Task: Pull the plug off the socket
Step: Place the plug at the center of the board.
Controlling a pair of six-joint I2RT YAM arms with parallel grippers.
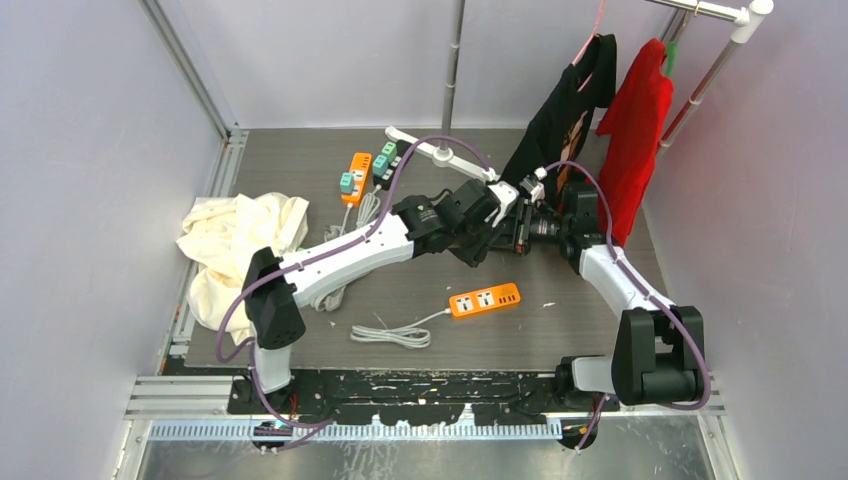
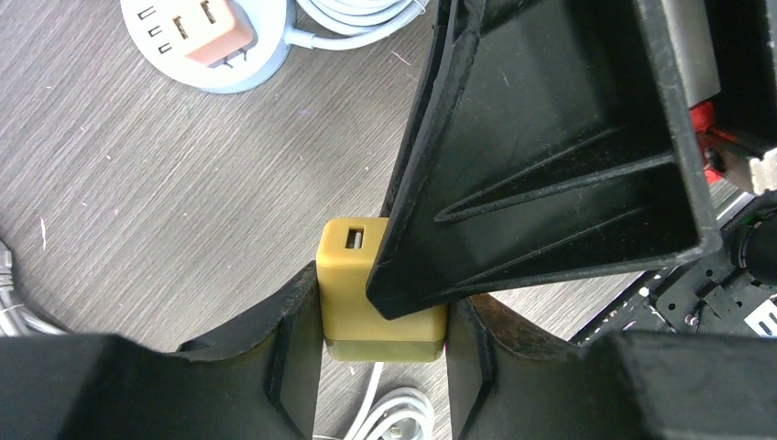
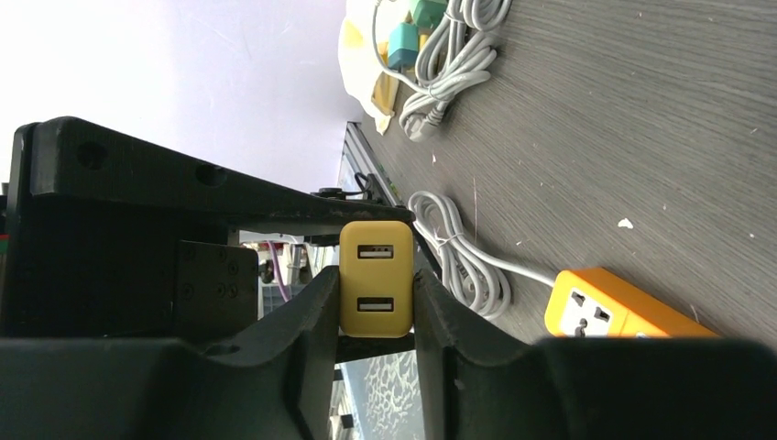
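A: Pinching anything, the right hand (image 3: 376, 289)?
B: Yes, the yellow plug (image 3: 376, 266), clamped by its sides, two USB ports facing the wrist camera.
A: And the left hand (image 2: 383, 312)?
B: Pressed against the same plug's flanks, right of centre in the top view, over the desk (image 1: 560, 330). It is plugged into nothing.

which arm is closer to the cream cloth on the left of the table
Left. The left arm runs right beside the cream cloth, its elbow at the cloth's edge. The right arm stands on the opposite side, well apart from it.
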